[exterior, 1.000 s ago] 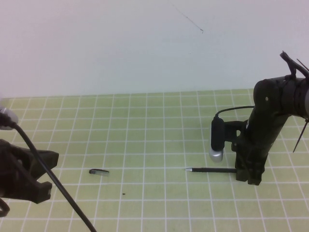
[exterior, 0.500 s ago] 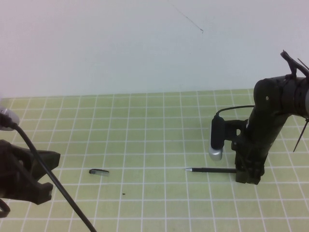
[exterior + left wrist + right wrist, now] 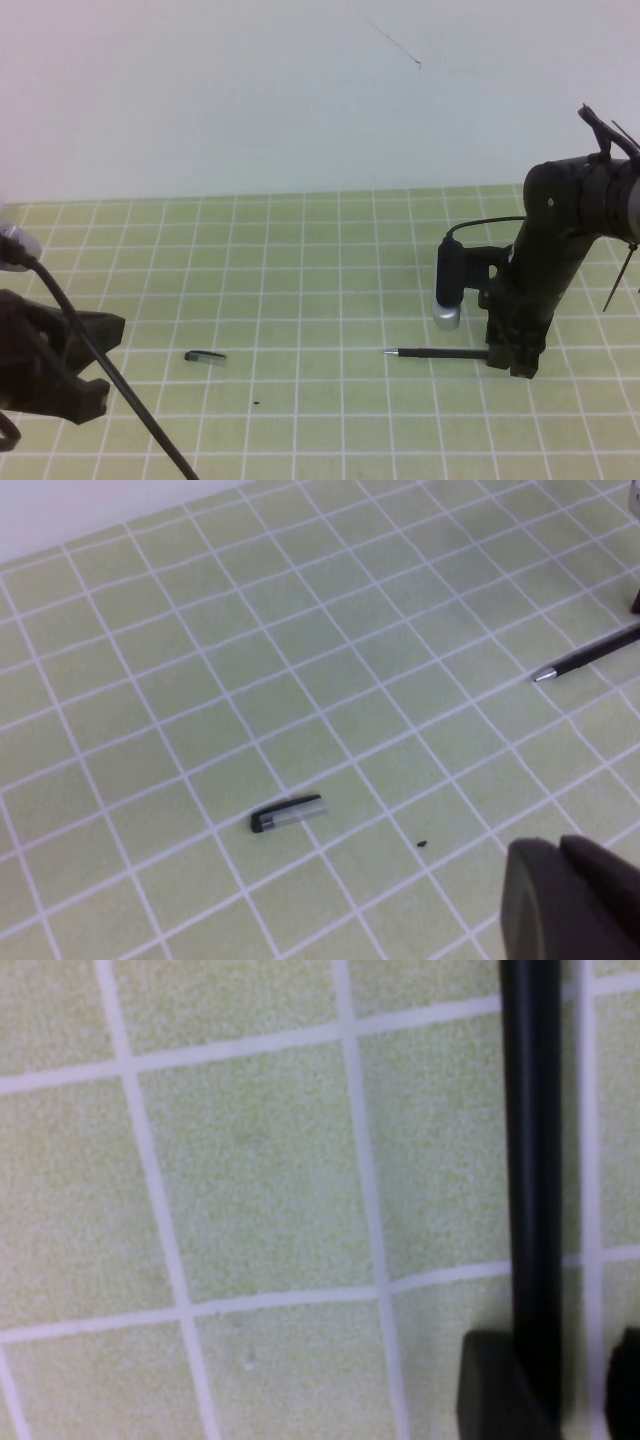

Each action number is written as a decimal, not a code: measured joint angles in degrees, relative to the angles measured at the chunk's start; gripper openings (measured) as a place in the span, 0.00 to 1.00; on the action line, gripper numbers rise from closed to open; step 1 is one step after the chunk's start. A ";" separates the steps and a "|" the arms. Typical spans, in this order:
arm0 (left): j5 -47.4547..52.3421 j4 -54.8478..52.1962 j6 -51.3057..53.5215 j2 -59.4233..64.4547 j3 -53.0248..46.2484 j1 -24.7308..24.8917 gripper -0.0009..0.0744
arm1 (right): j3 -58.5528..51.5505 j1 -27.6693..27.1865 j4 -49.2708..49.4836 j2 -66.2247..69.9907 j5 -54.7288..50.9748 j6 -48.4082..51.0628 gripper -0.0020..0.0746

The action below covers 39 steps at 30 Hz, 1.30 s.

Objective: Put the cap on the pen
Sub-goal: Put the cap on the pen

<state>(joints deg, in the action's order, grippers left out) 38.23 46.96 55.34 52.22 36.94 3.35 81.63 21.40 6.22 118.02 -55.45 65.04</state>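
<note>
The pen (image 3: pixel 440 352) lies flat on the green grid mat, silver tip pointing left. My right gripper (image 3: pixel 512 368) stands over its right end. In the right wrist view the pen's black barrel (image 3: pixel 530 1160) runs between the fingers of the right gripper (image 3: pixel 555 1385). One finger touches it and a gap shows at the other, so the gripper is open around it. The short dark cap (image 3: pixel 205 355) lies at the left, also in the left wrist view (image 3: pixel 288 813). My left gripper (image 3: pixel 95 360) is shut and empty, left of the cap. The pen's tip end shows in the left wrist view (image 3: pixel 590 658).
A small dark speck (image 3: pixel 257 403) lies on the mat near the cap. The right wrist camera (image 3: pixel 447 290) hangs just above the pen. A black cable (image 3: pixel 110 385) crosses the left gripper. A white wall rises behind the mat.
My right gripper has shifted very slightly at the pen's end. The pen, the cap and the left gripper have not moved.
</note>
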 joint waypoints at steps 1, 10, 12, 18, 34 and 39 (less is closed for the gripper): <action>0.00 0.03 0.00 0.00 0.00 0.00 0.01 | 0.05 0.00 -0.08 0.00 -0.14 0.00 0.37; 2.81 2.09 -0.63 0.00 0.00 0.00 0.01 | -0.11 0.00 -0.12 -0.92 -2.43 0.00 0.13; 2.81 3.39 -0.63 0.00 0.00 0.00 0.01 | -0.11 0.00 -0.12 -1.20 -2.67 0.00 0.13; 1.98 4.22 -2.53 0.00 0.23 0.00 0.01 | 2.17 0.00 1.59 -3.08 -2.90 0.00 0.13; 19.47 -19.45 -29.66 6.17 16.67 0.00 0.01 | 8.50 0.00 13.32 -5.96 -13.75 -6.94 0.13; 22.29 -21.55 -24.24 14.09 23.29 0.00 0.01 | 8.62 0.00 11.64 -6.09 -14.02 -8.17 0.13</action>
<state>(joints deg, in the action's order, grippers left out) 60.51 25.42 31.10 66.31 60.23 3.35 90.25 21.40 17.86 111.93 -69.46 56.87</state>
